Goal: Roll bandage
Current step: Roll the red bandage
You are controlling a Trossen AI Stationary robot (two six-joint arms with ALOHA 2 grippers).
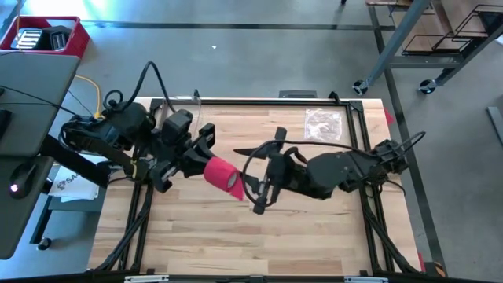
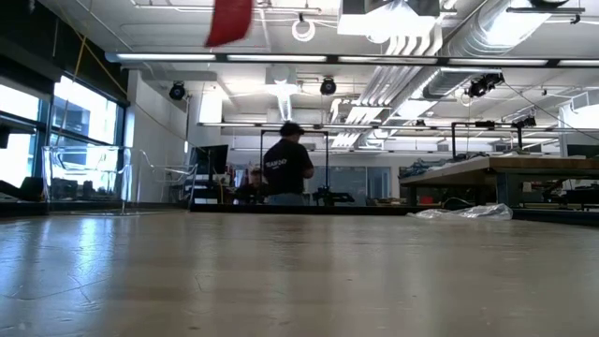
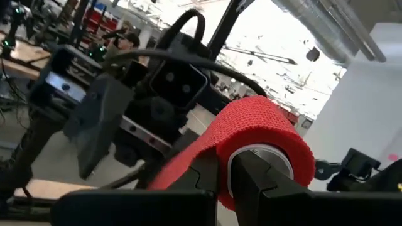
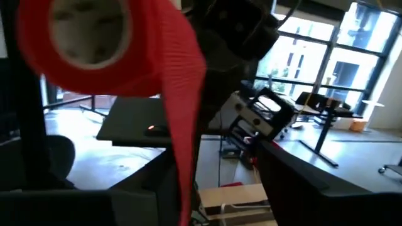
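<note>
While both dark arms meet over the middle of the light wooden table [image 1: 259,244], I see the bandage [image 1: 221,174], a bright red roll of soft stretchy fabric wound on a pale core, held up in the air between them, well clear of the tabletop. My left gripper [image 1: 206,163] reaches in from the table's left side and is clamped tight on the roll; in the left wrist view its dark fingers [image 3: 264,182] pinch the roll at the core's open end, with red fabric [image 3: 264,135] wrapped over the top and a strip running away along the finger. My right gripper [image 1: 255,189] comes in from the right and sits just beside the roll's far end. From the right wrist view a loose red tail hangs straight down from the roll [image 4: 100,50] and passes between that gripper's spread fingers [image 4: 295,182], which stand apart on either side of it (I cannot tell whether either pad touches the cloth). In the low view only a bit of red shows at the upper edge, high above the wood. A crinkled clear plastic bag [image 1: 323,123] lies on the table's far right part, well apart from both arms. A person in a dark shirt [image 2: 287,168] stands in the room beyond.
</note>
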